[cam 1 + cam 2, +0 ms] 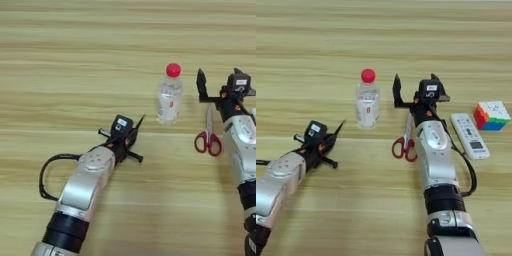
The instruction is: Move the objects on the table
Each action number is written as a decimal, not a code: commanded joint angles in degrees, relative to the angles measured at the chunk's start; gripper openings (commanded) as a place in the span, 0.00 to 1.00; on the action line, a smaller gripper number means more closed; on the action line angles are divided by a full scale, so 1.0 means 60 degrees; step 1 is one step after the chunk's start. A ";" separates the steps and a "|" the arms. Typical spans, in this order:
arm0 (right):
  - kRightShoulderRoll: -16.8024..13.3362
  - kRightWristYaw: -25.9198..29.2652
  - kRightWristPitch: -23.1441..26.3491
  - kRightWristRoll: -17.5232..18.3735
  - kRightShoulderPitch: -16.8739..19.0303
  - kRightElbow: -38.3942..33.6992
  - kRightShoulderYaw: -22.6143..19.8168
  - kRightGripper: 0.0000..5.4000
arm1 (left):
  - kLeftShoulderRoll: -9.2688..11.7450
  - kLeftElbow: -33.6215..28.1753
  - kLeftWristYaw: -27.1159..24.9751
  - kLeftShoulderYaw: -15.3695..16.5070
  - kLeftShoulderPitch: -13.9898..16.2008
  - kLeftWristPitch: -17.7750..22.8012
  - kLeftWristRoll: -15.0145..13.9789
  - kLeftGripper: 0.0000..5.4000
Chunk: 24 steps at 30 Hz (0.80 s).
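Note:
A clear plastic bottle [170, 96] with a red cap stands upright near the middle of the table [75, 50]. Just right of it my right gripper [415, 85] is open, one black finger [397, 91] raised beside the bottle without touching it. A white remote [470, 136] with grey buttons lies to the right of that arm. My left gripper [139, 138] rests low on the table, below and left of the bottle, shut with nothing between its fingers.
Red-handled scissors [405, 142] lie against the left side of my right forearm, blades pointing away from me. A multicoloured puzzle cube [492, 116] sits beyond the remote at the right edge. A black cable loops beside my left forearm [45, 175].

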 commanded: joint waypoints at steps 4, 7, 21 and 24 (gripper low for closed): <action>0.0008 -0.0050 0.0044 -0.0011 -0.0055 -0.0059 -0.0035 1.00 | -0.0324 0.0154 0.0147 -0.0178 -0.0279 0.0217 0.0025 0.04; 0.0004 -0.0044 0.0047 -0.0009 -0.0051 -0.0069 -0.0037 1.00 | -0.0375 0.0170 0.0182 -0.0190 -0.0275 0.0233 0.0034 0.04; 0.0005 -0.0051 0.0045 -0.0013 -0.0049 -0.0082 -0.0042 1.00 | -0.0387 0.0350 0.0385 -0.0313 -0.0220 0.0118 0.0105 0.04; -0.0002 -0.0047 0.0048 -0.0012 -0.0048 -0.0079 -0.0044 1.00 | -0.0382 0.0360 0.0401 -0.0330 -0.0226 0.0103 0.0117 0.04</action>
